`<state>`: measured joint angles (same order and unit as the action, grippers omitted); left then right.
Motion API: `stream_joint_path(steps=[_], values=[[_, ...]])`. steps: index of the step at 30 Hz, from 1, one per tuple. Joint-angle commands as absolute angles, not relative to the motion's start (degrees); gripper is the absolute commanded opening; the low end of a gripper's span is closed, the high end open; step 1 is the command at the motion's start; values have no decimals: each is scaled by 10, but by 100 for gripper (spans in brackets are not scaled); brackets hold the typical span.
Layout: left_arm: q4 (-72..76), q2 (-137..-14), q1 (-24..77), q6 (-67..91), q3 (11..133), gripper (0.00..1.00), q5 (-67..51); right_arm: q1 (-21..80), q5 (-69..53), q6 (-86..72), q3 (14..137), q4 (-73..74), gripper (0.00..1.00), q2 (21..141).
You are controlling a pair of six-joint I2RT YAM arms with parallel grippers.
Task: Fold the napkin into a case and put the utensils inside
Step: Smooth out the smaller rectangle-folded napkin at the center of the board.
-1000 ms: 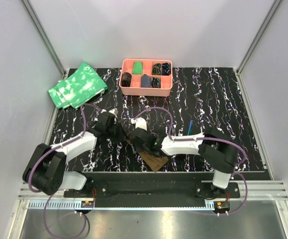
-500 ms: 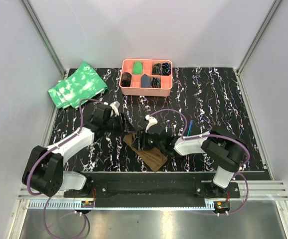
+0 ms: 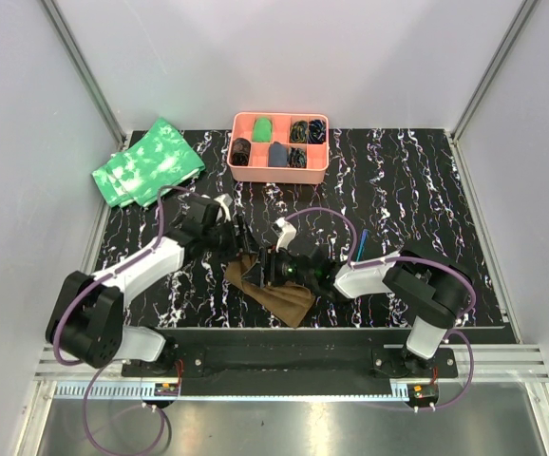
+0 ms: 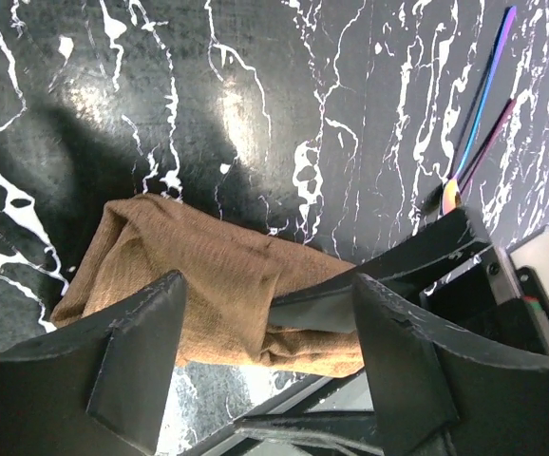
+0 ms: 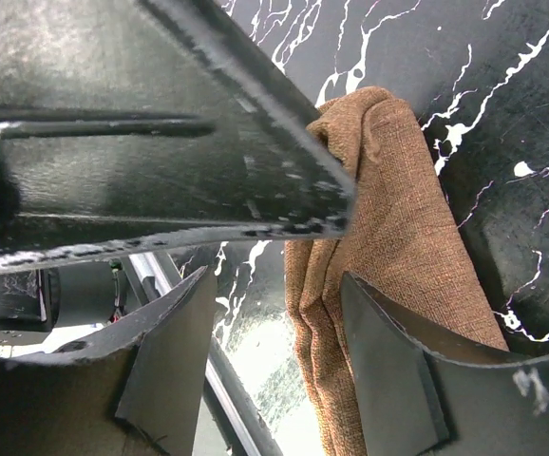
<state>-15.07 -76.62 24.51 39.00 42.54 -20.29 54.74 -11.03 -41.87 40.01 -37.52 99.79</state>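
The brown napkin (image 3: 289, 302) lies near the front edge as a narrow, layered folded strip running diagonally. In the left wrist view the napkin (image 4: 208, 285) lies under my left gripper (image 4: 267, 290), which is open and holds nothing. My left gripper (image 3: 243, 243) hovers over the strip's far end. My right gripper (image 3: 273, 267) is just beside it, also open. In the right wrist view the napkin's folded edge (image 5: 388, 247) runs along the right finger of my right gripper (image 5: 276, 285). The utensils (image 3: 363, 242) lie on the table to the right, and the utensils (image 4: 479, 123) show slim blue and purple stems.
A pink compartment tray (image 3: 279, 117) with small items stands at the back centre. Green white-mottled cloths (image 3: 149, 161) lie at the back left. The two grippers' fingers cross closely over the napkin. The black marbled table (image 3: 426, 190) ends at a metal rail near the napkin.
My left gripper has opened wide and moved in over the napkin's far end. My right arm moved up, its jaws a little wider, uncovering more of the strip.
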Motion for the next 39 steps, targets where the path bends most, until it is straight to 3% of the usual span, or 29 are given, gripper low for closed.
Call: stream_joint_path(steps=[1, 14, 26, 30, 32, 39], values=[[-183, -803, 264, 370, 471, 73, -179, 542, -123, -417, 403, -401, 64, 983], [-245, -805, 275, 290, 486, 66, -124, 542, -113, -413, 409, -380, 64, 983], [-252, -848, 325, 300, 532, 70, -70, 542, -115, -410, 417, -374, 63, 988], [-271, -878, 327, 290, 542, 63, -51, 542, -115, -409, 417, -369, 63, 983], [-272, -879, 327, 289, 538, 48, -40, 542, -112, -407, 417, -363, 63, 976], [-267, -839, 329, 289, 517, 25, -2, 542, -107, -417, 425, -319, 63, 953]])
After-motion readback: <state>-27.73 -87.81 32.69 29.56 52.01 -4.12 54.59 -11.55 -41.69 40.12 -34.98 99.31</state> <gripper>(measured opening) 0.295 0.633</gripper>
